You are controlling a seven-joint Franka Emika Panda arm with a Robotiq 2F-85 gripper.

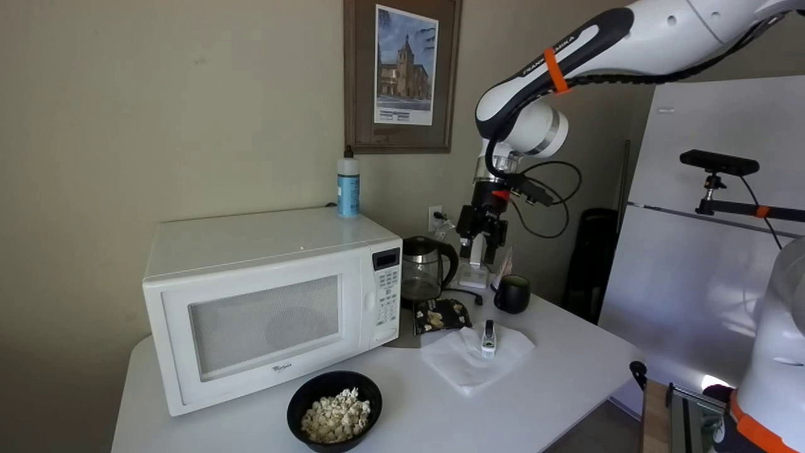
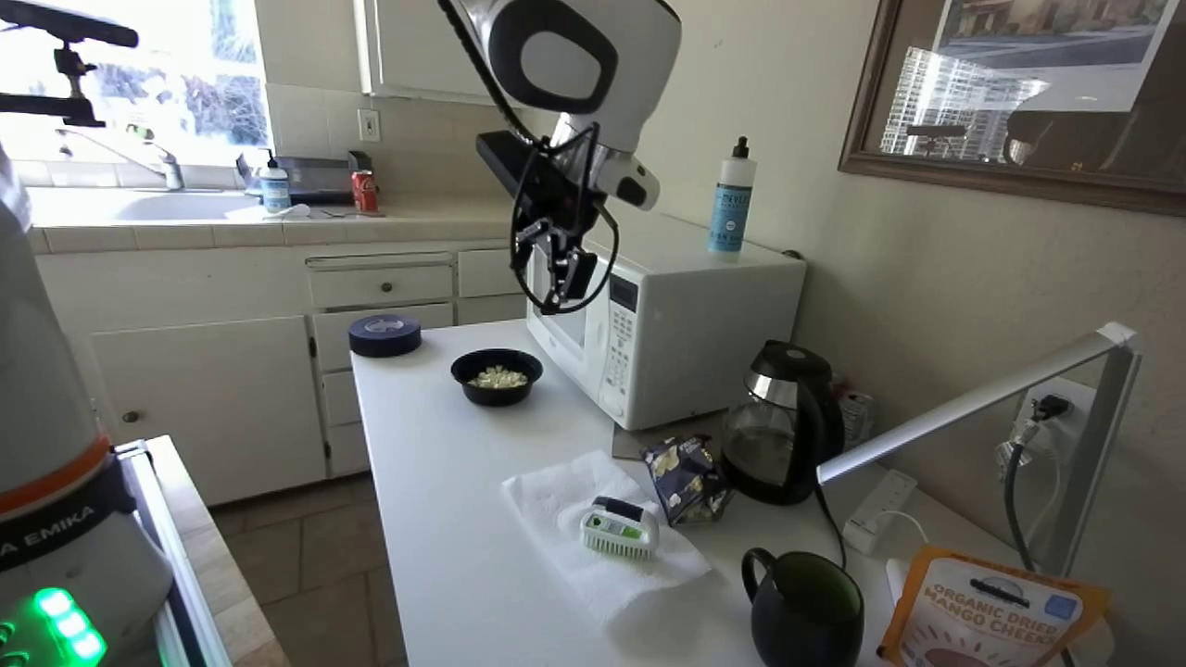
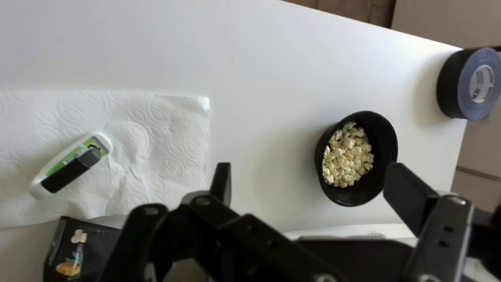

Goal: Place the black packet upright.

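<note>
The black packet (image 1: pixel 442 314) with a printed popcorn pattern lies on the white table in front of the glass kettle. It also shows in an exterior view (image 2: pixel 687 477), tilted close to the kettle; I cannot tell whether they touch. In the wrist view the packet (image 3: pixel 82 246) is at the lower left, partly hidden by a gripper finger. My gripper (image 1: pixel 478 250) is high above the table, apart from the packet. In the wrist view the gripper (image 3: pixel 307 172) has its fingers wide apart with nothing held between them.
A paper towel (image 1: pixel 453 371) with a small brush (image 2: pixel 619 528) lies beside the packet. The kettle (image 2: pixel 778 435), microwave (image 1: pixel 264 327) and dark mug (image 2: pixel 806 611) stand close by. A popcorn bowl (image 3: pixel 385 145) and tape roll (image 3: pixel 450 84) are farther along. A metal bar (image 2: pixel 964 398) rises near the wall.
</note>
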